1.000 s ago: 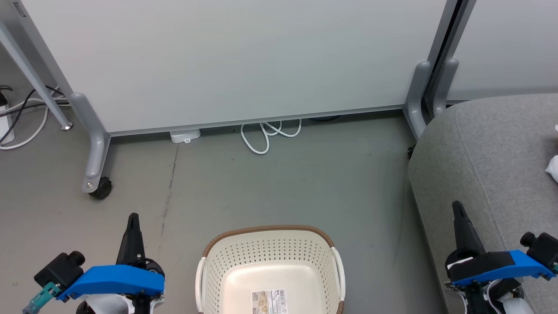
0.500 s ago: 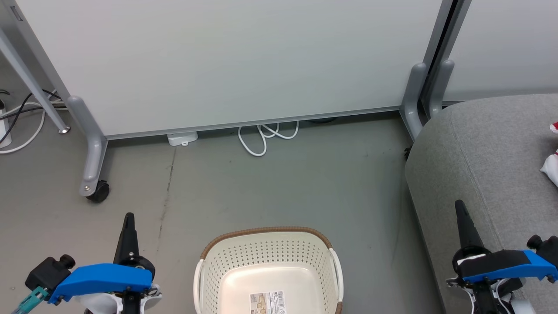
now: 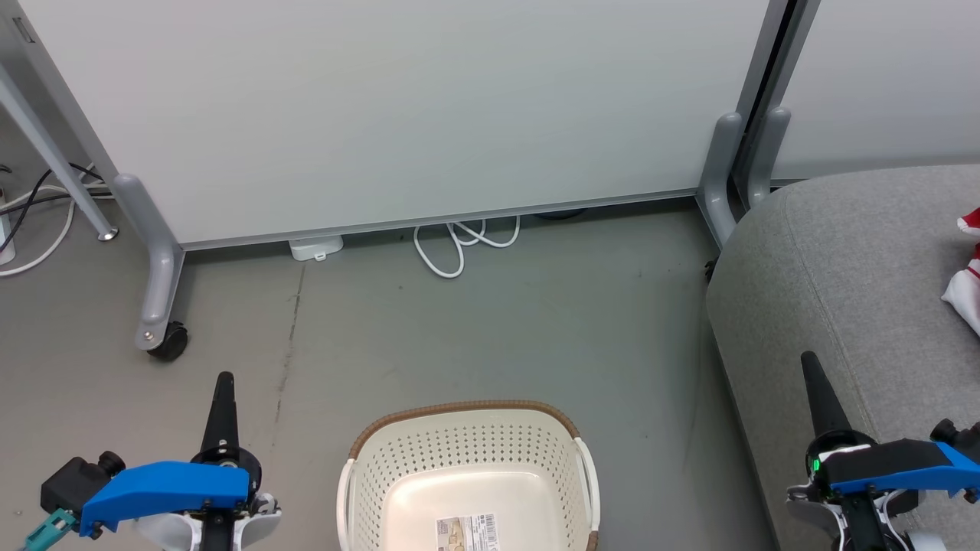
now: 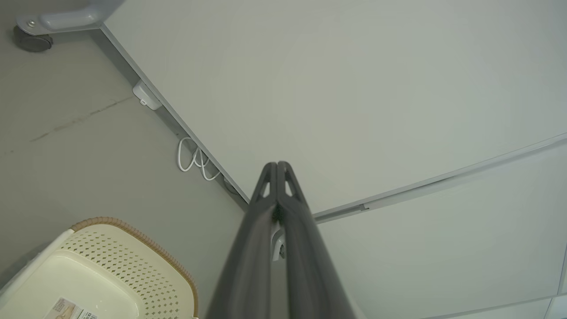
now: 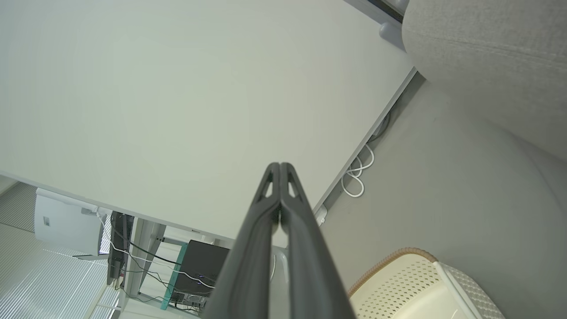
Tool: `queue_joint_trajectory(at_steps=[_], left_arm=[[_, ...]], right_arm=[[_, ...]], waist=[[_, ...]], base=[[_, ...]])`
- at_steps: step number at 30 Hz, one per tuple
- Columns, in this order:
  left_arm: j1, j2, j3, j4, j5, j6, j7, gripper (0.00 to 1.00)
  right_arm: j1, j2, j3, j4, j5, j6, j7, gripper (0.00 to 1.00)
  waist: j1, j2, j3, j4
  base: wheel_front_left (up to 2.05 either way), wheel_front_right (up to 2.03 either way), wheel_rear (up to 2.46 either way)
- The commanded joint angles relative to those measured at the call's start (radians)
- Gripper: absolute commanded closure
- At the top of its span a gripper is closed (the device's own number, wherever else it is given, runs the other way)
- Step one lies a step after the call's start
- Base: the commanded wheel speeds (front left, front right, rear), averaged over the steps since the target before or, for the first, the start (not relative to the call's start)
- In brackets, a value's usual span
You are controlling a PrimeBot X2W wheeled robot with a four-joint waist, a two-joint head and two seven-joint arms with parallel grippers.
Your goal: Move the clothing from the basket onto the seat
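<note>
Head view: the basket [image 3: 467, 459], its bare bottom and label [image 3: 465, 532] exposed, stands near centre on the floor; the clothing [image 3: 966, 275] lies on the seat [image 3: 842, 268] at far right. Wrist views: left gripper [image 4: 277, 165] and right gripper [image 5: 280, 165] clenched fingertip to fingertip, empty. Since a second ago the head camera has swung right, bringing more clothing into frame.

The basket [image 3: 459, 440] sits on the floor [image 3: 498, 329], left of the seat [image 3: 834, 275] (clothing [image 3: 965, 291] on it).
</note>
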Motion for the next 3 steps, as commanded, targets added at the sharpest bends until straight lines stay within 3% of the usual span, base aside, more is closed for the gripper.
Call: queue_joint_trajectory(at_steps=[1, 3], left_arm=[[-0.023, 0.001, 0.01, -0.014, -0.031, -0.008, 0.009, 1.0], [-0.024, 0.001, 0.012, -0.015, -0.05, -0.008, 0.014, 1.0]], right_arm=[[0.008, -0.003, -0.004, -0.016, 0.033, 0.0, 0.009, 1.0], [0.008, -0.003, -0.004, -0.018, 0.054, 0.0, 0.014, 1.0]], waist=[[0.0, -0.0001, -0.001, -0.001], [0.0, -0.0001, -0.002, -0.002]], base=[[0.0, 0.0, 0.0], [0.0, 0.0, 0.0]])
